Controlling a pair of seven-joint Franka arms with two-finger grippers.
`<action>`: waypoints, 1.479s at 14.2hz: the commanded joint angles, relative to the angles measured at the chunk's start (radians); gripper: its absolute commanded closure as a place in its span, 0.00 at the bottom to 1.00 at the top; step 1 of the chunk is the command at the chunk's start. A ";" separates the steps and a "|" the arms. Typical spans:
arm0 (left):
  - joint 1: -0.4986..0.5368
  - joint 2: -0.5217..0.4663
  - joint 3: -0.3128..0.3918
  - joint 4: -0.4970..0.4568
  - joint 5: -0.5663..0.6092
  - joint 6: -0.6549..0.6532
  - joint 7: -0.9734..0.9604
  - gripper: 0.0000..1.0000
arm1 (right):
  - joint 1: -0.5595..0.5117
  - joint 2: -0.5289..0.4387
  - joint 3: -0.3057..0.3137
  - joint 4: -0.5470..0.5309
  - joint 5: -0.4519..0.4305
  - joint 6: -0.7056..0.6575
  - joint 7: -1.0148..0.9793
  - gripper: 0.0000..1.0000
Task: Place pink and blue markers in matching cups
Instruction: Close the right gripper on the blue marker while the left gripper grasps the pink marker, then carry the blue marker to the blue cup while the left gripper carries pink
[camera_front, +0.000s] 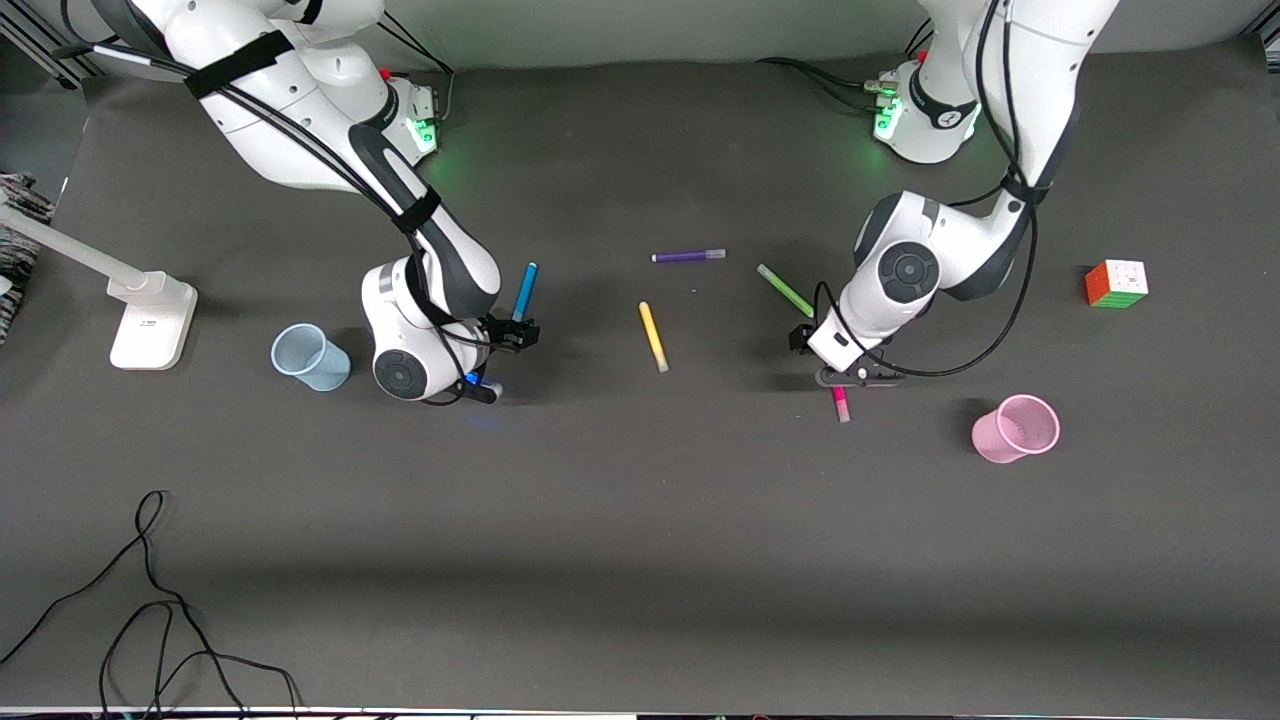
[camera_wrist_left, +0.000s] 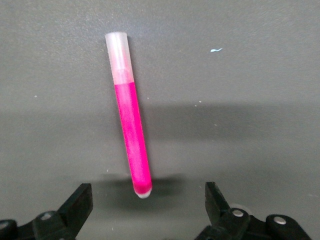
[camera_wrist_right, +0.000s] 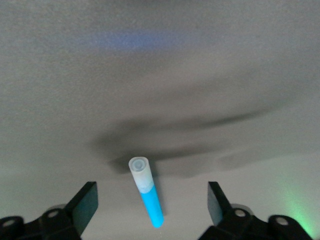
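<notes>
The blue marker (camera_front: 525, 292) lies on the dark mat, farther from the front camera than the right gripper (camera_front: 508, 340). In the right wrist view the blue marker (camera_wrist_right: 148, 194) has its blue end between the open fingers (camera_wrist_right: 86, 202), untouched. The pale blue cup (camera_front: 311, 356) stands beside the right arm's wrist. The pink marker (camera_front: 841, 403) lies partly under the left gripper (camera_front: 847, 380). In the left wrist view the pink marker (camera_wrist_left: 131, 135) ends just short of the open fingers (camera_wrist_left: 79, 204), pale end pointing away. The pale pink cup (camera_front: 1015, 428) stands toward the left arm's end of the table.
A purple pen (camera_front: 688, 256), a yellow pen (camera_front: 653, 336) and a green pen (camera_front: 785, 290) lie between the arms. A colour cube (camera_front: 1117, 283) sits toward the left arm's end. A white stand (camera_front: 150, 315) and a loose black cable (camera_front: 150, 600) are toward the right arm's end.
</notes>
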 joint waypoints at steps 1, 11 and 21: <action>-0.007 0.023 0.024 0.007 0.035 0.022 -0.028 0.00 | 0.009 -0.002 0.003 -0.009 0.022 0.025 0.021 0.25; -0.005 0.046 0.034 0.047 0.034 0.010 -0.061 0.73 | 0.021 0.004 0.013 -0.032 0.045 0.079 0.021 0.63; 0.047 -0.049 0.034 0.208 0.032 -0.320 -0.054 0.96 | 0.018 -0.070 0.012 -0.030 0.046 0.010 0.021 1.00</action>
